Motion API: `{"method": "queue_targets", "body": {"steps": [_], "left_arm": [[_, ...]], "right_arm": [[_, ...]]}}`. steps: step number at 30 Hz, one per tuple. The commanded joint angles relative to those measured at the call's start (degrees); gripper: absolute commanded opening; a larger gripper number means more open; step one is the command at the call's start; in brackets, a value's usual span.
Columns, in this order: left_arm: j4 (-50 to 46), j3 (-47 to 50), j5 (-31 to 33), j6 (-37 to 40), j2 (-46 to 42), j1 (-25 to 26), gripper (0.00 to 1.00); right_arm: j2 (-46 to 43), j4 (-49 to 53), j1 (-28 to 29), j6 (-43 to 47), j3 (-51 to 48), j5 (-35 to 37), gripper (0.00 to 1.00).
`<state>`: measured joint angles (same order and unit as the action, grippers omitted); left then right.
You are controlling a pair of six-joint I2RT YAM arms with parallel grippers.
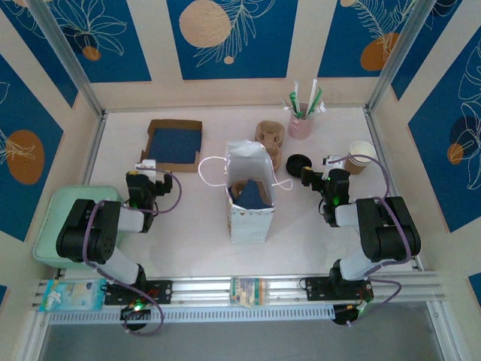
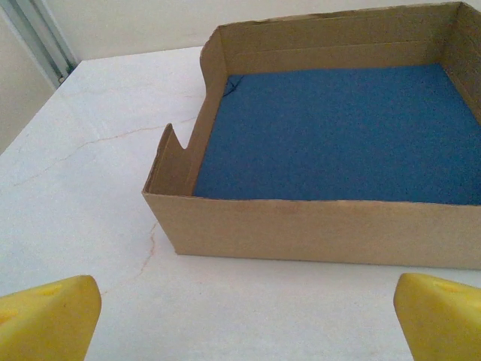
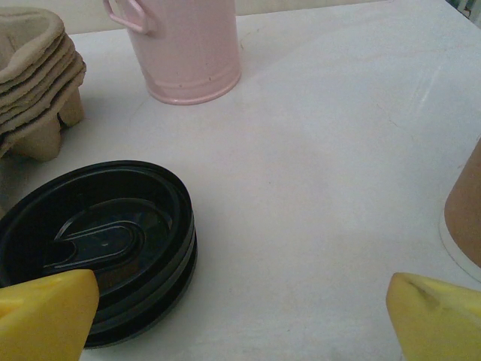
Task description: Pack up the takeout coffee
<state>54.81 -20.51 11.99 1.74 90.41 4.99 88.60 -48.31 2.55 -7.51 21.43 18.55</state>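
poised with fingers spread wide and empty, the right gripper [image 3: 240, 316] faces stacked black lids [image 3: 98, 241] at its left, with tan paper cups [image 1: 359, 156] just to its right. the left gripper [image 2: 244, 316], equally open, points at a cardboard tray [image 2: 301, 233]. no lidded coffee looks made up yet. doing this well likely means pinching one lid by its rim, seating it squarely, then lowering the cup upright into the white paper bag [image 1: 250, 218] mid-table.
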Motion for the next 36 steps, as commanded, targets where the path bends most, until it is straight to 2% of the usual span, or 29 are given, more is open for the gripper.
{"method": "queue_targets", "body": {"steps": [1,36], "left_arm": [[0.5,-0.1,-1.0,-0.6,-0.9,0.0,1.00],[-0.7,-0.7,-1.8,-0.4,-0.8,0.0,1.00]], "right_arm": [[-1.3,-0.6,-0.1,-0.7,1.1,-0.6,0.99],[-1.3,-0.6,-0.1,-0.7,1.1,-0.6,0.99]]}}
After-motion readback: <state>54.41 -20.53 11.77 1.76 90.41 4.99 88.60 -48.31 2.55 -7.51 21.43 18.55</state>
